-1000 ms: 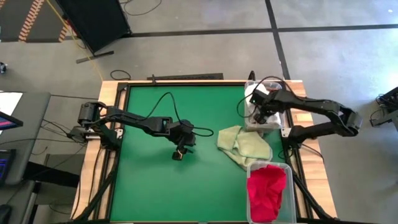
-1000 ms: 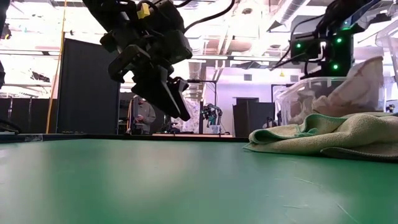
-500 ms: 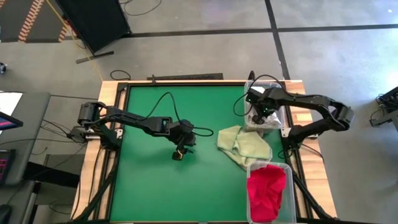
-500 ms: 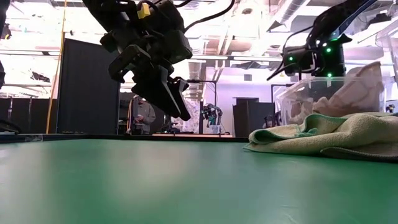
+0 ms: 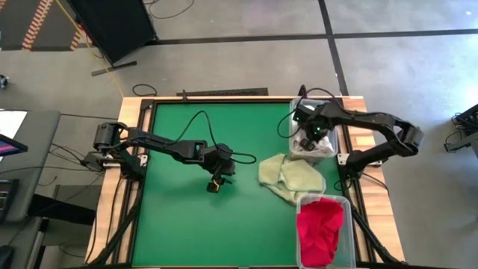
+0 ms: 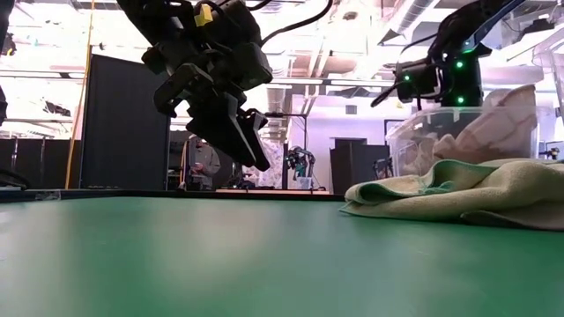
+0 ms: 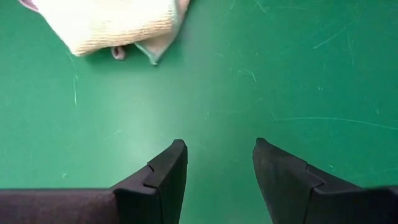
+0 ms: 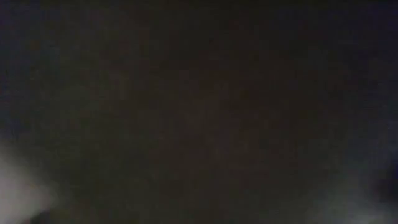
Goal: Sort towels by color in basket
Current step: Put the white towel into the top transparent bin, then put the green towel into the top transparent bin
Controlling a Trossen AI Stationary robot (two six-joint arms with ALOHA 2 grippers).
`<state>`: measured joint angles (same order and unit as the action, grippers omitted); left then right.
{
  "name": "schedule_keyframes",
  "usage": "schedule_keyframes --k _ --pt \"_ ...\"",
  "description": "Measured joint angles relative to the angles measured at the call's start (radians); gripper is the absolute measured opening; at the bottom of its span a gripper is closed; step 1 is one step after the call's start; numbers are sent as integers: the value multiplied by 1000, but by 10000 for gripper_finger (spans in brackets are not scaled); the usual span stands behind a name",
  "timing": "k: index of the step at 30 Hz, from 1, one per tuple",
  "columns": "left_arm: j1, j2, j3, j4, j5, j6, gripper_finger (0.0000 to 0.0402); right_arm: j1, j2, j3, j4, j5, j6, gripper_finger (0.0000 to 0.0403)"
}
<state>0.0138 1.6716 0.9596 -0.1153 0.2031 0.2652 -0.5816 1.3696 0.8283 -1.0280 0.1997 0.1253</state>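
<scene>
A pale green towel (image 5: 290, 175) (image 6: 458, 189) lies crumpled on the green table at the right. Its edge shows in the left wrist view (image 7: 106, 25). A red towel (image 5: 320, 230) fills the near clear bin (image 5: 347, 202). A tan towel (image 6: 493, 128) sits in the far clear bin (image 5: 297, 102). My right gripper (image 5: 308, 138) reaches down into that far bin, with its fingers hidden among the cloth and its wrist view dark. My left gripper (image 5: 215, 185) (image 7: 217, 146) hangs open above bare table at the middle, left of the green towel.
The two clear bins stand along the table's right edge, far and near. A raised black frame (image 5: 149, 149) runs around the green mat. Bare green surface (image 5: 187, 224) stretches over the left and near parts.
My right gripper has gone a little toward the table's left edge and down inside the far bin, rolling its wrist. The tan towel in that bin has shifted. The green towel's edge has crept slightly left.
</scene>
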Motion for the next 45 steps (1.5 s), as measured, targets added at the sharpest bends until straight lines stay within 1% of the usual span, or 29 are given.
schedule_keyframes --k 5,8,10,13,17,23,27,35,39,41,45 --pt "0 0 0 -1 0 3 175 27 2 73 -84 -40 4 159" --pt "0 0 0 0 0 8 175 48 2 132 -157 -20 12 198" --pt "0 0 0 0 0 14 175 65 2 174 -204 8 21 215" --pt "0 0 0 0 0 14 175 89 2 233 -261 33 24 226" --pt "0 0 0 -2 0 14 175 122 1 305 -313 53 24 227" --pt "0 0 0 -6 0 13 175 157 0 397 -445 178 67 223" --pt "0 0 0 -6 0 12 175 173 -1 468 -517 224 98 219" --pt "0 0 0 -6 0 11 175 225 -2 607 -531 227 116 205" --pt "0 0 0 -7 0 11 175 265 -3 644 -525 222 137 192" --pt "0 0 0 -6 0 11 175 288 -3 646 -525 202 139 181" --pt "0 0 0 3 0 11 175 343 -3 646 -508 125 160 159"
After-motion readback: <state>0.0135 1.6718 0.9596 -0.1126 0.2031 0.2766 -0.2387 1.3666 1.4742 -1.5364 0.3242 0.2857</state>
